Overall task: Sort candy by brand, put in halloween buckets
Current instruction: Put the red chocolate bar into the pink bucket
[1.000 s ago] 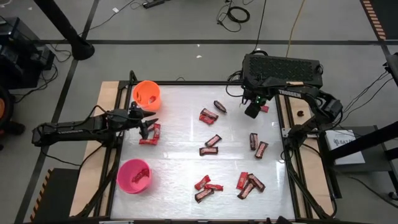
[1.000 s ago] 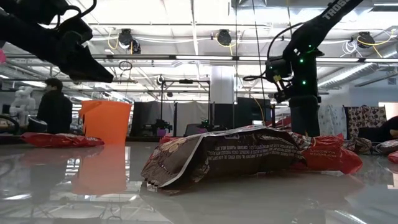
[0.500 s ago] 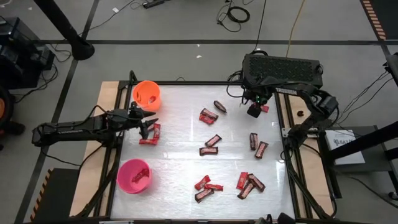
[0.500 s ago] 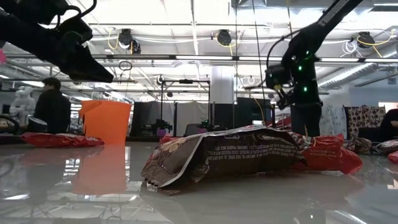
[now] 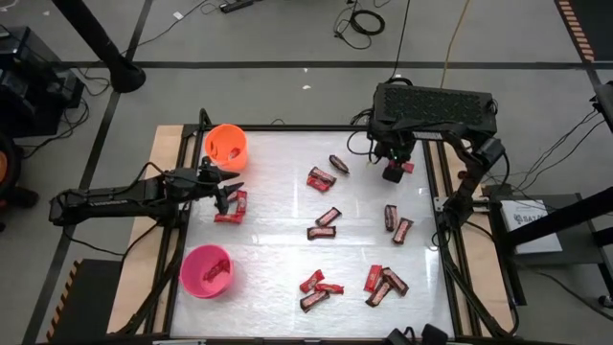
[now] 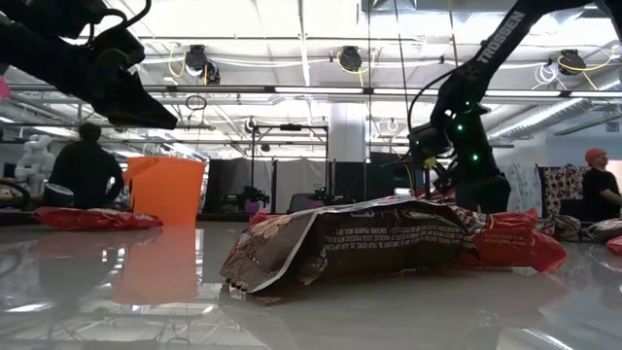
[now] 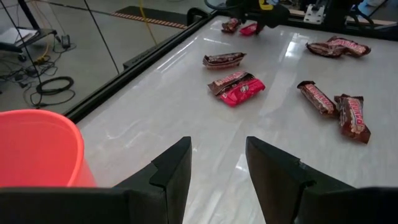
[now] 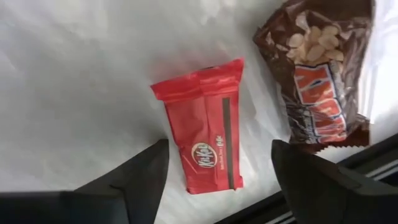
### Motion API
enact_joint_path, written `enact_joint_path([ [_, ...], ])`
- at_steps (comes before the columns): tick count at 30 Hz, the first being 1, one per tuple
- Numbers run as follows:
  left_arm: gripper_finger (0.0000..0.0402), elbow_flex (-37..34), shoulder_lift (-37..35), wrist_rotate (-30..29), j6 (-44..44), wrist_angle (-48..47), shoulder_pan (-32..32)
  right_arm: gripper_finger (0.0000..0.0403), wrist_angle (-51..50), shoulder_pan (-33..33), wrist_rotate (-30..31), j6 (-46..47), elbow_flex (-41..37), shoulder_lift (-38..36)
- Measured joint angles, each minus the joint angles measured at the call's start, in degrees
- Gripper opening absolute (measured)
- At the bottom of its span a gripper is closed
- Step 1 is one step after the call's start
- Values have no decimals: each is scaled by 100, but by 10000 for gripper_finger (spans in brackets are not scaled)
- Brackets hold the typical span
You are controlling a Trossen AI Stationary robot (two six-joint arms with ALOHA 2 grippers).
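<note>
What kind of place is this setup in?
Probably a robotics lab or workshop. Cables trail over the bare floor around the table, the low view shows strip lights on an open ceiling, and people work at other stations behind the orange bucket.

The high camera looked straight down on the whole table (image 5: 287,206). The low one sat at tabletop level, facing the room. Each wrist camera looked closely past its own fingers; the orange bucket (image 5: 226,146) showed in three views.

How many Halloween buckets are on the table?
2: the orange bucket at the table's far left corner, and the pink bucket nearer the front on the left. None appear hidden.
</note>
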Motion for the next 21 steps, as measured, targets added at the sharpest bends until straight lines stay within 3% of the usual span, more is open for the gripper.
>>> enact_joint_path([
  [14, 161, 0, 0, 0, -7, -2, 2, 62, -346, 11, -447, 336, 271, 34],
  [21, 161, 0, 0, 2, -8, -2, 1, 14, -989, 117, -1296, 781, 787, 32],
])
